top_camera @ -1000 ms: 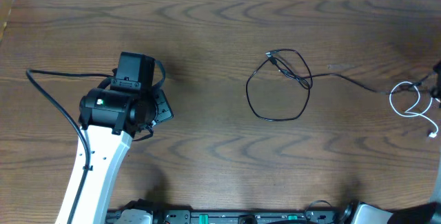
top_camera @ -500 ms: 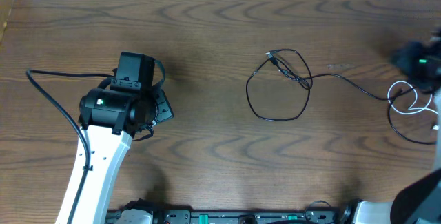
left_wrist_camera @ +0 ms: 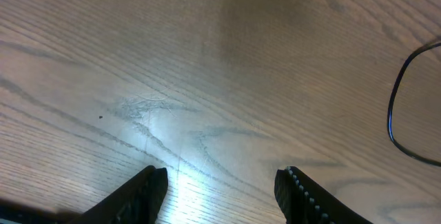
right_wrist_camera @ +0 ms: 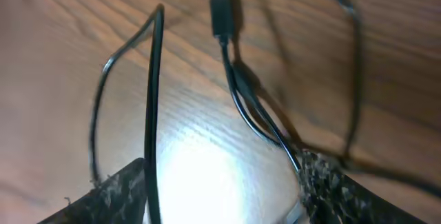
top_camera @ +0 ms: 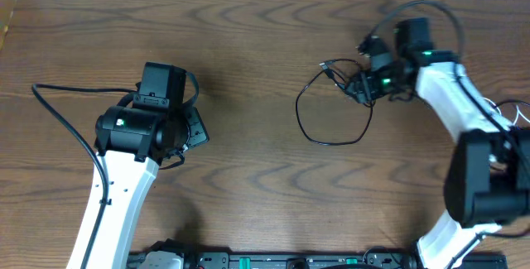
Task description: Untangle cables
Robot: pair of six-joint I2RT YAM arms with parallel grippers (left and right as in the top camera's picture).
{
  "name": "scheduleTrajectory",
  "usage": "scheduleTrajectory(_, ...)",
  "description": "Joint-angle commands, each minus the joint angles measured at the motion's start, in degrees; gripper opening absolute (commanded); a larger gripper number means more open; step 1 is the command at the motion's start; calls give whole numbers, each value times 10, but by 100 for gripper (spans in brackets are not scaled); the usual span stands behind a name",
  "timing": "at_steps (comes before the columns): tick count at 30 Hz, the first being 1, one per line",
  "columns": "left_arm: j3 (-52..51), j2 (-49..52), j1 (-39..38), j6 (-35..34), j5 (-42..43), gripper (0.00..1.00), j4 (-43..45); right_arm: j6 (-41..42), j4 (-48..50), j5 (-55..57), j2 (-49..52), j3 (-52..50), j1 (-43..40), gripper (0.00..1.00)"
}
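Note:
The black cable lies as a loop at the table's centre right, with its plug at the loop's top. My right gripper is open and low over the loop's right side, where the cable crosses itself. In the right wrist view the cable strands and plug run between my open fingers. The white cable is mostly hidden behind my right arm at the right edge. My left gripper is open and empty over bare wood, far left of the loop.
A thick black robot wire trails from the left arm across the table's left side. The left wrist view shows an arc of the black cable at its right edge.
My right arm has swung in from the right edge to the black cable's crossing. The cable's tail toward the white cable is now covered by the arm. The left arm has not moved.

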Motion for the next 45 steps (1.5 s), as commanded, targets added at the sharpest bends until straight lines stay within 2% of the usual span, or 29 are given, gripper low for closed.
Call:
scheduleTrajectory(1, -3, 3, 2, -1, 5, 56, -1, -29, 21, 34, 26, -2, 30, 62)
scheduleTrajectory(2, -3, 3, 2, -1, 5, 56, -1, -29, 26, 36, 30, -2, 36, 48)
scheduleTrajectory(4, -3, 3, 2, -1, 5, 56, -1, -29, 33, 38, 29, -1, 44, 7)
scheduleTrajectory(5, -3, 3, 2, -1, 5, 56, -1, -27, 33, 37, 26, 0, 45, 1)
scheduleTrajectory(9, -3, 3, 2, -1, 5, 56, -1, 16, 29, 49, -20, 17, 38, 1)
scheduleTrajectory(14, -3, 3, 2, -1, 5, 56, -1, 81, 40, 50, -142, 67, -5, 1)
scheduleTrajectory(19, -3, 3, 2, -1, 5, 56, -1, 156, 96, 62, -281, 98, -95, 1)
scheduleTrajectory(22, -3, 3, 2, -1, 5, 56, -1, 205, 110, 135, -351, 98, -163, 1)
scheduleTrajectory(25, -3, 3, 2, -1, 5, 56, -1, 216, 95, 187, -381, 98, -213, 1)
scheduleTrajectory(26, -3, 3, 2, -1, 5, 56, -1, 216, 78, 200, -387, 98, -242, 1)
scheduleTrajectory(30, -3, 3, 2, -1, 5, 56, -1, 216, 38, 212, -371, 95, -276, 1)
scheduleTrajectory(38, -3, 3, 2, -1, 7, 56, -7, 216, 6, 351, -276, 93, -295, 1)
scheduleTrajectory(42, -3, 3, 2, -1, 7, 56, -7, 221, -23, 369, -221, 93, -306, 2)
scheduleTrajectory(43, -3, 3, 2, -1, 8, 56, -7, 232, -34, 369, -211, 93, -308, 9)
scheduleTrajectory(44, -3, 3, 2, -1, 8, 56, -7, 245, -46, 365, -201, 93, -309, 24)
scheduleTrajectory(45, -3, 3, 2, -1, 8, 56, -7, 252, -55, 357, -192, 93, -309, 48)
